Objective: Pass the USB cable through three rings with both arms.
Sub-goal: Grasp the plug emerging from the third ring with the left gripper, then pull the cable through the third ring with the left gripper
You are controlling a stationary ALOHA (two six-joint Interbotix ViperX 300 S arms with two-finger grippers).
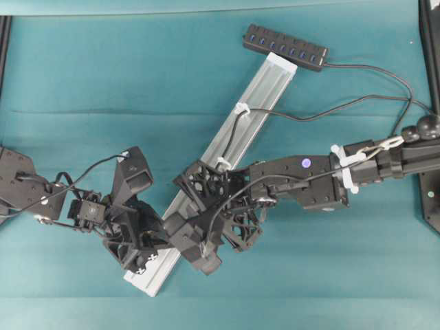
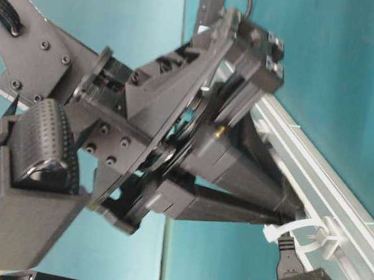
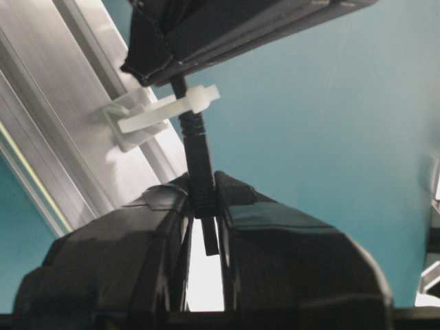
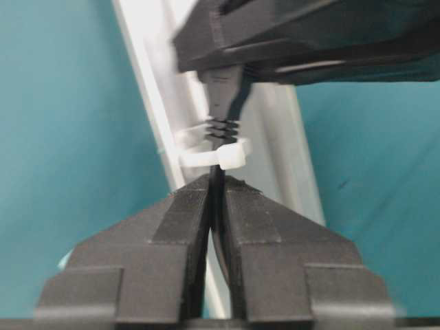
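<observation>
**Both claws on the cable at the third ring**

Left claw [image 3: 205,213] clamped on the USB cable [image 3: 199,158], gripping the plug body just below a white ring [image 3: 168,110]. The cord runs back through that ring, toward the other arm's fingers above.

Right claw [image 4: 216,199]: fingers nearly together with the cord running in the narrow gap between them, just under the same ring [image 4: 216,155]. Frame is blurred; can't tell if it's gripping or has let go.

Overhead: the cord [image 1: 323,110] runs in from the right and down along the aluminium rail [image 1: 265,93], through the upper ring [image 1: 242,108] and middle ring [image 1: 222,163]. Rail lies diagonally on the teal counter [image 1: 103,75]; black USB hub [image 1: 285,48] sits at its top end.
</observation>
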